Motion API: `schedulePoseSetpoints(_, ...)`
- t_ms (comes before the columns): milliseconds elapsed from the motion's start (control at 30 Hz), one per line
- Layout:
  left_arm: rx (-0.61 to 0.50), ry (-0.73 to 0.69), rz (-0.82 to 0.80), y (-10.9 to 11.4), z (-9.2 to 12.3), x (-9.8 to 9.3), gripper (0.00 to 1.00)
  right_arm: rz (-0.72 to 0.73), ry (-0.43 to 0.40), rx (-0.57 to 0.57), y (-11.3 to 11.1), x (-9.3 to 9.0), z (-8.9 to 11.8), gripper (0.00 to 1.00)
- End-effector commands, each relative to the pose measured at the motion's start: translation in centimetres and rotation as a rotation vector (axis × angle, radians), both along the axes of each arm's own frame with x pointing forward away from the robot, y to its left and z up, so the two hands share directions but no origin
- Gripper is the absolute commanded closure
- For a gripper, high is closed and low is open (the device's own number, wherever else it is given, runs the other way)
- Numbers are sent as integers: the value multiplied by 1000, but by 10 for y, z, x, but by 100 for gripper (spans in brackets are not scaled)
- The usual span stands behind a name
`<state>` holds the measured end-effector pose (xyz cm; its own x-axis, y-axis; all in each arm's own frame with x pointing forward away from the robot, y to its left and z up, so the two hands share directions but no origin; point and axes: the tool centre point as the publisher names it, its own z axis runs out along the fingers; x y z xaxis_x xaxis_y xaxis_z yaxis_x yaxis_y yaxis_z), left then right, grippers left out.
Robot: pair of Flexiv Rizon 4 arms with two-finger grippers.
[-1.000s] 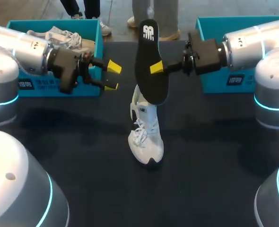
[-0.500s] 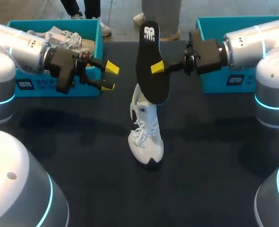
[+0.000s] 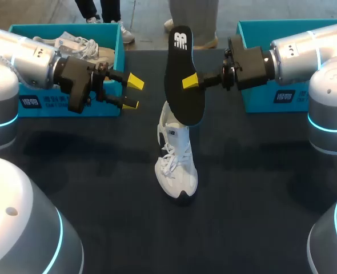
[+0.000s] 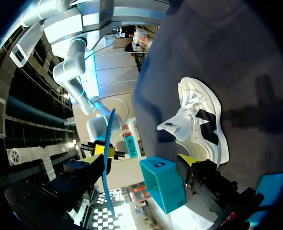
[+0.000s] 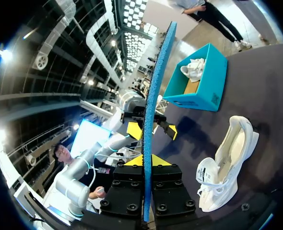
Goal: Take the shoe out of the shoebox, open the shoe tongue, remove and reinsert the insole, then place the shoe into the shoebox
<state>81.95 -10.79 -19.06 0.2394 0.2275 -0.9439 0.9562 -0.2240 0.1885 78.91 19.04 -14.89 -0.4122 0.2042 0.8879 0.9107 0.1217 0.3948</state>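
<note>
- White sneaker [image 3: 177, 165]: stands on its sole at mid-desk, toe pointing at the robot, heel away. Laces are loose and the tongue is folded up and forward. This leaves the mouth wide, which suits feeding something back in. Dark patches on its side and a dark toe edge.
- Desk [image 3: 100, 188]: dark cloth; the sneaker is out of either box.
- Insole [image 3: 183, 77]: out of the sneaker and held in the air just over its heel opening. It stands nearly on end, broad toe end down and heel end up. Judged as lined up for reinsertion, toe first. Top face black with a white mark at the heel; underside blue.
- Right hand [image 5: 145, 162]: clenched on the insole at about mid-length, one yellow tip on each face.
- Left hand [image 3: 134, 93]: released, fingers spread and empty, hanging beside the insole but apart from it. Probably waiting to steady the sneaker or guide the insole.
- Left shoebox [image 3: 60, 103]: teal, at the far left edge, with another pale shoe [image 3: 80, 45] lying inside.
- Right shoebox [image 3: 260, 100]: teal, far right, behind the right arm; contents hidden.
</note>
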Motion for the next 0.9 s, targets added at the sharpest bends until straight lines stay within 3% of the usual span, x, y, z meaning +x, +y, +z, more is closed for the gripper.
schedulePoseSetpoints(33,8,1,-3,-1,-2,3,0,9,-97,21,-6,18,-5,100)
schedulePoseSetpoints(300,63,46,-86,-10,-16,20,0,13,-282,28,-23,59,-10,100)
schedulePoseSetpoints(533,110,59,-133,-18,-29,31,0,31,-430,28,-26,80,-14,100)
schedulePoseSetpoints(733,120,64,-147,-19,-40,41,0,71,-541,48,-18,95,-21,100)
schedulePoseSetpoints(900,142,59,-161,-18,-53,48,0,91,-579,67,-8,104,-32,100)
